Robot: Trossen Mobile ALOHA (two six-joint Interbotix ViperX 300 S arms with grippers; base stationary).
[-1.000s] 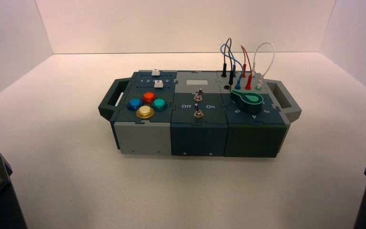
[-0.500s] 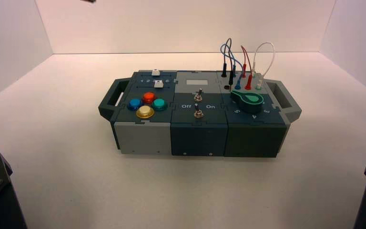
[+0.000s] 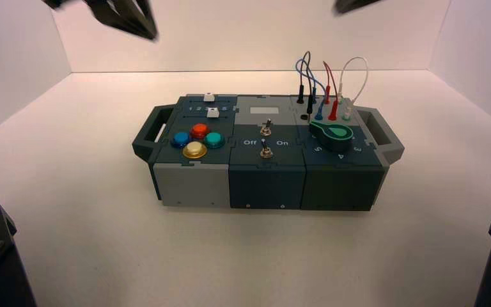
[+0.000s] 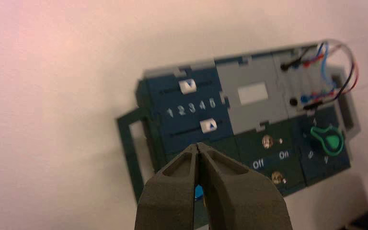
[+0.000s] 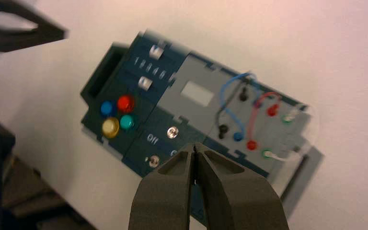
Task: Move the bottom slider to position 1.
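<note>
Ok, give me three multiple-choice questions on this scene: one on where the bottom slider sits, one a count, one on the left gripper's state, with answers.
1. Where along its digit row is the bottom slider?
A) by the 1
B) by the 3
C) by the 4 and 5

2. How many round coloured buttons does the box bear?
A) two
B) four
C) six

3. How is the left gripper?
A) wide open
B) shut on the slider knob
C) shut on nothing, clear of the box

Answers:
1 C: the left wrist view shows it below 4 and 5, far from position 1.
2 B: blue, red, teal and yellow.
3 C: its fingertips meet in the air above the box; the right gripper is shut likewise.
</note>
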